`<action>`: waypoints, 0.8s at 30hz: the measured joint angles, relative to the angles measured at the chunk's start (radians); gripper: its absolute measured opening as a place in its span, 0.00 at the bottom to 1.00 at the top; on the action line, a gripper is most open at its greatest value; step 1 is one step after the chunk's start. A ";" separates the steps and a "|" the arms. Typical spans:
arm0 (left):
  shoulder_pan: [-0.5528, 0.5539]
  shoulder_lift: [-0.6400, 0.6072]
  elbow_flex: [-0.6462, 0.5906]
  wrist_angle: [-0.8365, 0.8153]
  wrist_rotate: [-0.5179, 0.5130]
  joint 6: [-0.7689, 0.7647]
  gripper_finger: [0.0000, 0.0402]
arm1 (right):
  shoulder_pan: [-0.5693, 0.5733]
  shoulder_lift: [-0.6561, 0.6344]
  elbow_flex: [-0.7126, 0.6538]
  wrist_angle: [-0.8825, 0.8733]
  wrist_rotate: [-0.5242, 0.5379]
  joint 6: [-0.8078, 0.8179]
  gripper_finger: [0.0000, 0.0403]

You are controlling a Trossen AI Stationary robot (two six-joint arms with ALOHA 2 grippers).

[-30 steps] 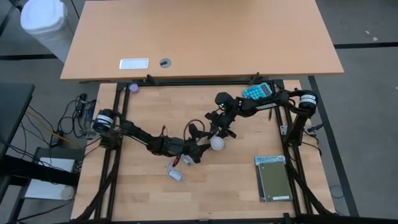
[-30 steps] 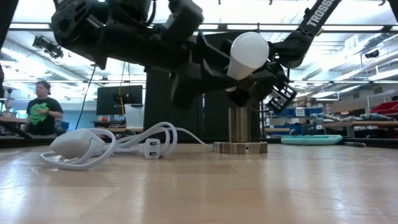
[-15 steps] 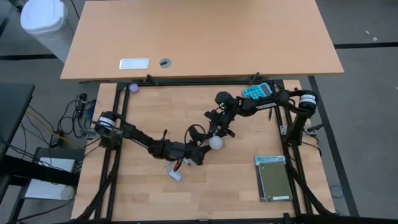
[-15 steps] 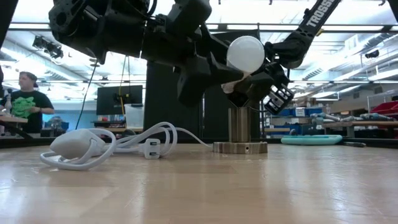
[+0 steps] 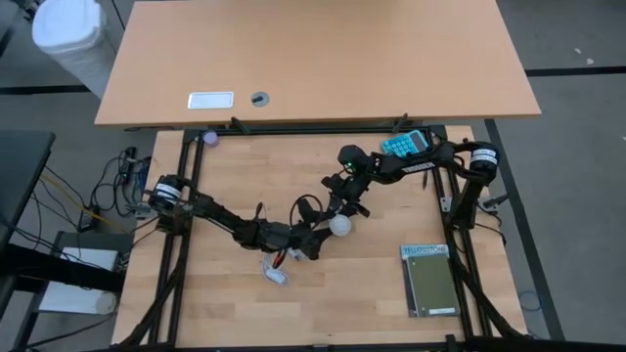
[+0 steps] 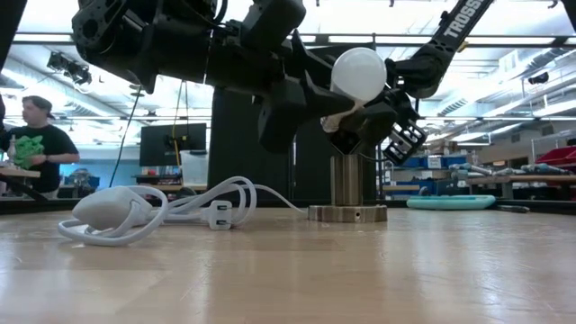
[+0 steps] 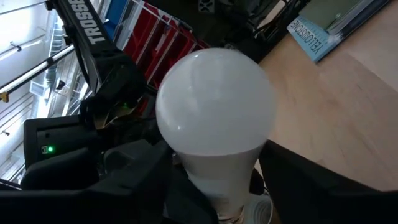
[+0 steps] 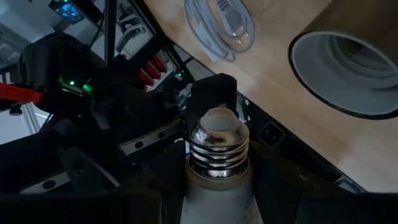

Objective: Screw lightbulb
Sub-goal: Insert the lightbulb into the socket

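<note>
Bench scene, read left to right with the round grey metal socket (image 6: 347,193) as landmark. Far left of the socket in the low view, a person in a dark shirt (image 6: 36,144) stands in the room behind. Nearer, still left of the socket, a coiled white cable with its plug (image 6: 153,209) lies on the pale wooden tabletop (image 6: 360,270). The left gripper (image 5: 315,238) reaches in from the left toward the small white pear-shaped lightbulb (image 6: 357,74), its fingers on either side of the globe (whether they press on the glass or merely flank it cannot be told). The lightbulb hangs in the air above the socket, tilted, clear of it. The right gripper (image 5: 344,203), clamped on the lightbulb, holds it by the neck; its wrist view shows the silvery screw base (image 8: 218,149) pointing away, with the socket's open mouth (image 8: 348,71) beyond. Right of the socket lie a teal calculator (image 5: 405,143) and a green booklet (image 5: 431,282).
</note>
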 joint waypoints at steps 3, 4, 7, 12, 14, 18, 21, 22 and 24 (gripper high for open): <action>0.001 0.000 -0.001 0.000 0.000 0.000 0.57 | 0.000 0.000 0.000 0.000 -0.001 -0.007 0.40; 0.003 0.000 -0.001 0.000 0.001 -0.001 0.56 | 0.000 0.000 0.000 0.001 -0.001 -0.010 0.40; 0.009 0.000 -0.002 -0.001 0.005 -0.002 0.56 | 0.004 0.000 0.000 0.003 0.001 -0.021 0.42; 0.022 0.000 -0.002 0.007 0.037 -0.006 0.56 | 0.021 0.000 0.000 0.026 0.001 -0.017 0.44; 0.029 0.000 -0.002 0.008 0.057 -0.009 0.56 | 0.024 0.000 -0.001 0.026 0.001 -0.017 0.43; 0.036 0.000 -0.002 0.006 0.063 -0.011 0.56 | 0.023 0.000 -0.001 0.026 0.006 -0.008 0.41; 0.039 -0.001 -0.002 0.001 0.063 -0.022 0.56 | 0.023 0.000 -0.002 0.034 0.009 0.002 0.40; 0.039 -0.001 -0.002 0.001 0.061 -0.027 0.56 | 0.023 0.000 -0.002 0.036 0.012 0.003 0.40; 0.039 -0.001 -0.002 0.000 0.061 -0.027 0.56 | 0.023 0.000 -0.002 0.037 0.014 0.001 0.40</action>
